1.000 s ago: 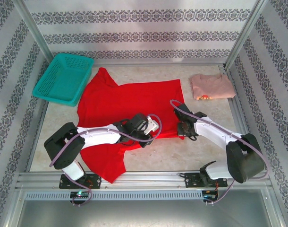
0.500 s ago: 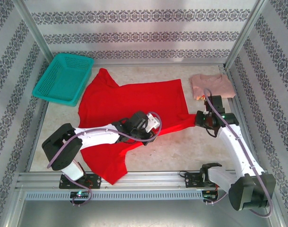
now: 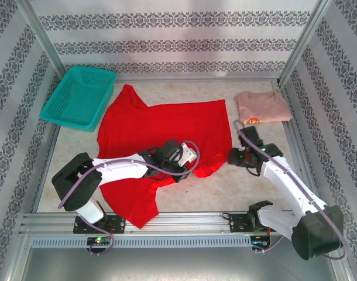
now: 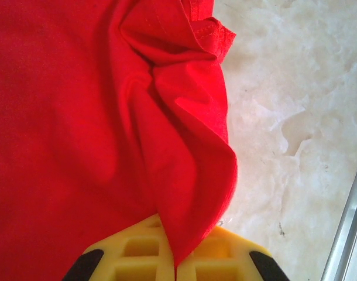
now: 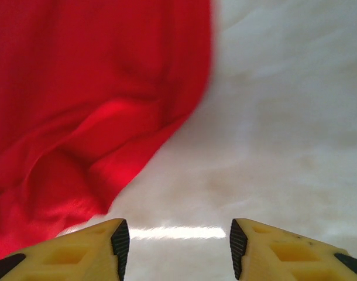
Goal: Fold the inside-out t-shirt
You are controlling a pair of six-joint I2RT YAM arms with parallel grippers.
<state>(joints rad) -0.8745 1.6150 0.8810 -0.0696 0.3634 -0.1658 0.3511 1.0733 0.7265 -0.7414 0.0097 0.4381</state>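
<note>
A bright red inside-out t-shirt (image 3: 149, 126) lies spread across the middle of the pale table (image 3: 208, 193). One sleeve reaches toward a teal basket (image 3: 79, 96) at the back left, and a folded pale pink shirt (image 3: 262, 107) sits well apart at the back right.

The left pincer (image 4: 175, 260) is pressed together on a ridge of red cloth near the shirt's near right edge. The fabric rises in a sharp fold from between its yellow fingers. The right pincer (image 5: 175, 237) hovers just beside the shirt's right edge, fingers spread and nothing between them, bare table showing in the gap.

The step in hand looks like taking a second hold for a fold. To do it well, the right pincer should catch the edge cleanly near a corner. It should then travel in step with the left, so the cloth lies flat rather than bunching.
</note>
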